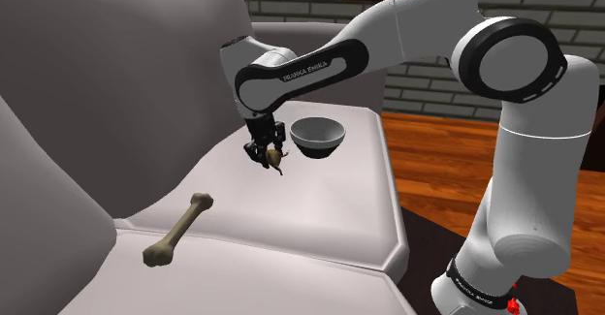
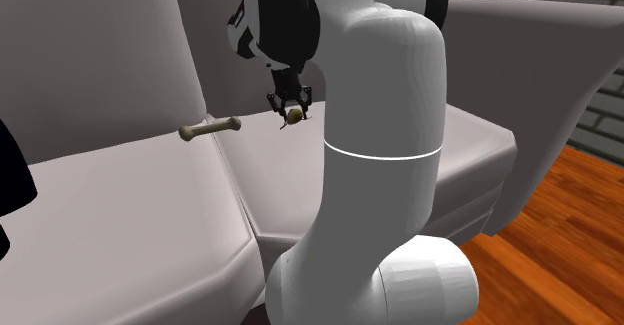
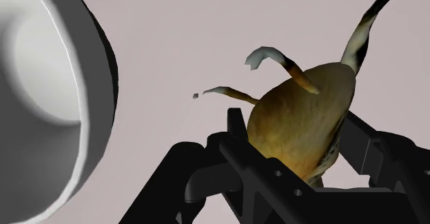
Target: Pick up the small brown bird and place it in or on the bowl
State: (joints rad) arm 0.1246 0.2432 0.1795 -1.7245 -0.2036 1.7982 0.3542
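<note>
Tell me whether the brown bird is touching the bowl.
Apart. In the wrist view, a strip of pale sofa cushion shows plainly between the bird and the rim of the bowl.

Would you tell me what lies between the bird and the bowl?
Nothing: the stretch from the bird to the bowl is bare cushion, seen in the wrist view.

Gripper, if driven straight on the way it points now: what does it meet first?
Likely the sofa seat cushion, the clasped brown bird touching before the gripper does. The bowl sits beside that line; depth is unclear.
</note>
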